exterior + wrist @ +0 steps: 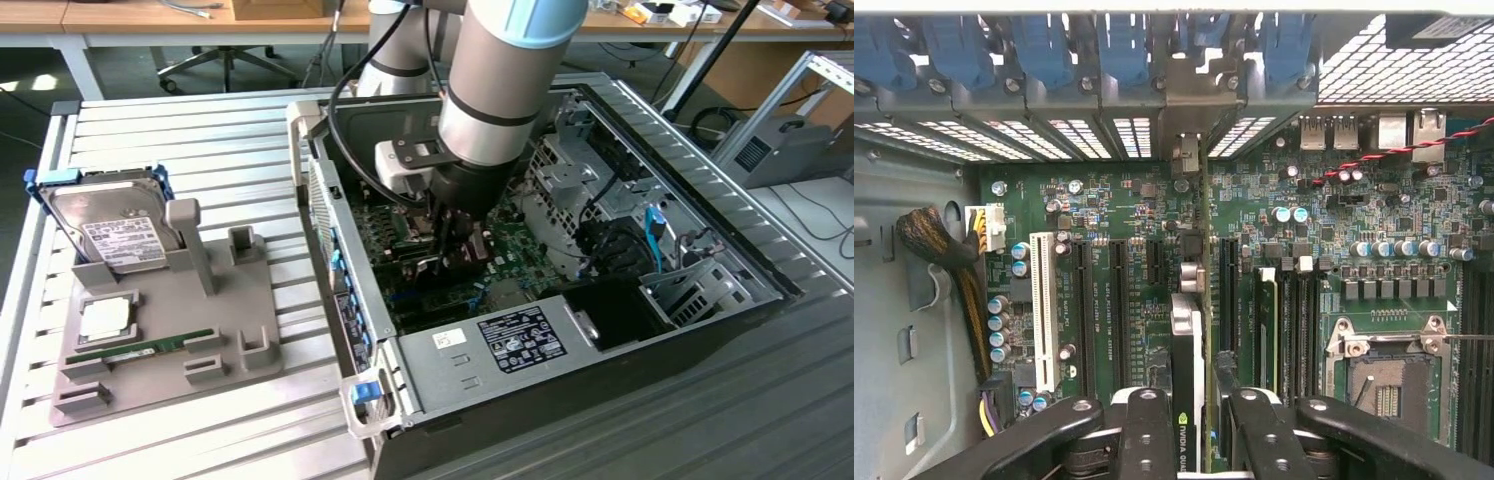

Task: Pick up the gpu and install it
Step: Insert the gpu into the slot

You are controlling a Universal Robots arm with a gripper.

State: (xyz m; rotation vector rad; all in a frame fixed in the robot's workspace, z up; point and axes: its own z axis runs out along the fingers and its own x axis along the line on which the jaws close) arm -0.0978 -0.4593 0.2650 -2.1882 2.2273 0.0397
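Pincer (1199,440) fingers, nearest us, clamped the gpu (1189,385) edge-on, its long axis along the motherboard (1124,215) slots directly beneath.

Surface (200,130): ribbed grey metal slats. Directly on it, toward the exterior view's left, a grey holder block (160,345) bearing a silver hard drive (114,230), a memory stick (140,350) and a square chip (104,318). Toward the exterior view's right, an open computer case (400,370) lying on its side.
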